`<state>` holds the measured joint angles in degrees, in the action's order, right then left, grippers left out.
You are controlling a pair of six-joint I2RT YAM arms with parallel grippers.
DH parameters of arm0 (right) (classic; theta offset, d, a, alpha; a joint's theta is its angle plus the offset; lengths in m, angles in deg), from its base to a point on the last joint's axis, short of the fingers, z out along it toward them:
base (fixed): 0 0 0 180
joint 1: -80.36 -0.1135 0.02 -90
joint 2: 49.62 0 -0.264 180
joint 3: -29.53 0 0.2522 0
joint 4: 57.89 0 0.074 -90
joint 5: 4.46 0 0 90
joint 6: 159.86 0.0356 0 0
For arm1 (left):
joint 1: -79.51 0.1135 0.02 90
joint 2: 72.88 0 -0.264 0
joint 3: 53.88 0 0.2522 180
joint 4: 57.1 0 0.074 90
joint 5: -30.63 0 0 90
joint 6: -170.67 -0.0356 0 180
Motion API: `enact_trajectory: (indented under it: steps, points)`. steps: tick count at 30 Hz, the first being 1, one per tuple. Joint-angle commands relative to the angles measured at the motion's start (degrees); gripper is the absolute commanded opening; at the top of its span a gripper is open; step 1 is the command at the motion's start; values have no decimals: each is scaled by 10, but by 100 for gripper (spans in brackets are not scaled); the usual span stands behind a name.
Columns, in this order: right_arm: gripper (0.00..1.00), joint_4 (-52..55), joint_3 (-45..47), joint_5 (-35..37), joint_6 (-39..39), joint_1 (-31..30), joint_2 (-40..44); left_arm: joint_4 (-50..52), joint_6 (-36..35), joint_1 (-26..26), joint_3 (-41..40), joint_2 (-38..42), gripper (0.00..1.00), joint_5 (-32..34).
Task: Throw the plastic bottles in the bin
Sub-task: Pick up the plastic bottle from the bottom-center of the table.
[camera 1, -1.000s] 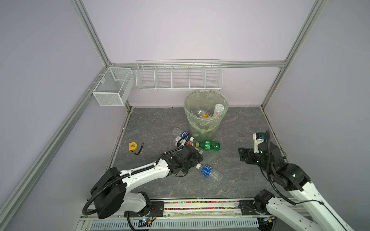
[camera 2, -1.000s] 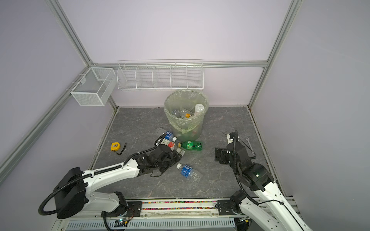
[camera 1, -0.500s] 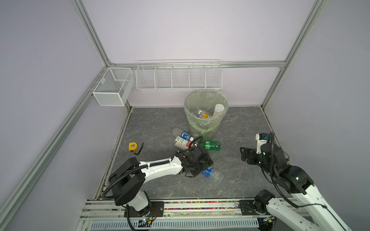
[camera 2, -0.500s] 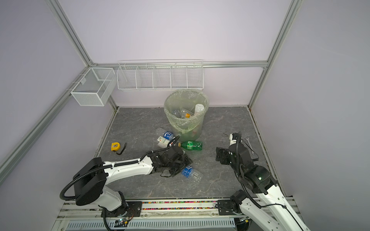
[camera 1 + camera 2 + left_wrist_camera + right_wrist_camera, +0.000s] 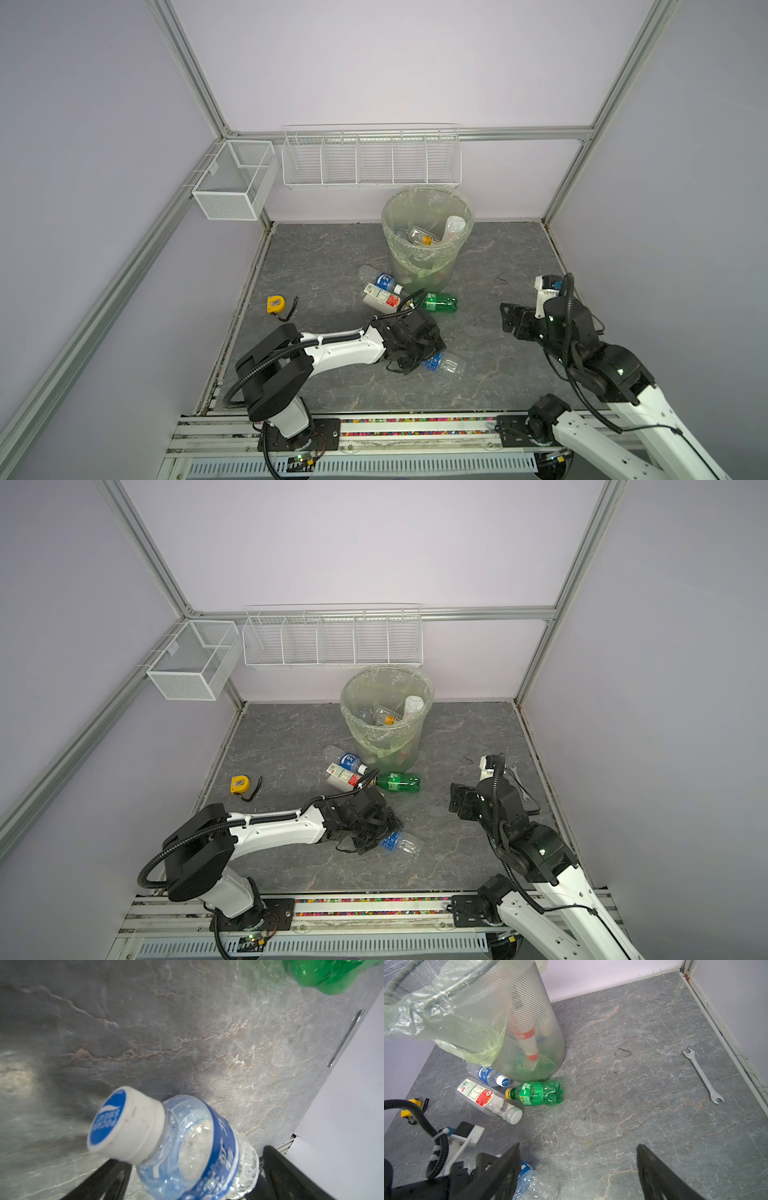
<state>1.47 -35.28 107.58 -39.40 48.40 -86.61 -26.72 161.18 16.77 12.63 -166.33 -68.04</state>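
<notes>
The bin [image 5: 419, 270] [image 5: 386, 746] [image 5: 533, 1022] is a round mesh basket lined with a pale-green bag, and several plastic bottles lie inside it. Three more lie at its foot: a blue-label one [image 5: 380, 279] [image 5: 488, 1075], a red-and-white-label one [image 5: 380, 298] [image 5: 483, 1097] and a green one [image 5: 440, 302] [image 5: 537, 1094]. My left gripper [image 5: 428, 359] [image 5: 382, 838] [image 5: 192, 1157] is open. Its fingers straddle a clear blue-label bottle [image 5: 444, 363] [image 5: 187, 1142] lying on the floor. My right gripper [image 5: 509, 322] [image 5: 578, 1145] hangs open and empty to the right.
A yellow tape measure [image 5: 274, 304] lies at the left of the floor. A wrench [image 5: 703, 1076] [image 5: 515, 779] lies by the right wall. A white mesh box [image 5: 232, 183] hangs on the left frame, and a long wire rack [image 5: 372, 158] hangs on the back frame above the bin.
My left gripper has moved right and toward the front, coming down around the clear blue-label bottle. The right arm has barely shifted.
</notes>
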Motion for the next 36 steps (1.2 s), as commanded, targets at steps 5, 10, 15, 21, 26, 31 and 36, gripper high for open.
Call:
enact_trajectory:
  steps: [5,10,15,21,26,31,36]
  points:
    - [88,-4,2,30,4,0,1,5,7,-14,38,-54,96,-32]
    - [88,-8,2,35,1,0,5,5,-3,-11,53,-61,94,-30]
    - [88,-5,-1,40,-2,0,7,-16,-4,2,44,-66,81,-39]
    - [88,-2,1,48,-6,0,7,-118,35,28,-37,-50,65,-62]
    - [88,-5,-1,50,-8,0,5,-115,18,43,-50,-20,65,-45]
    - [88,-8,-2,55,-10,0,-1,-54,-38,52,-39,42,64,-1]
    - [88,-13,-3,54,-10,1,-13,0,-89,63,-47,134,62,61]
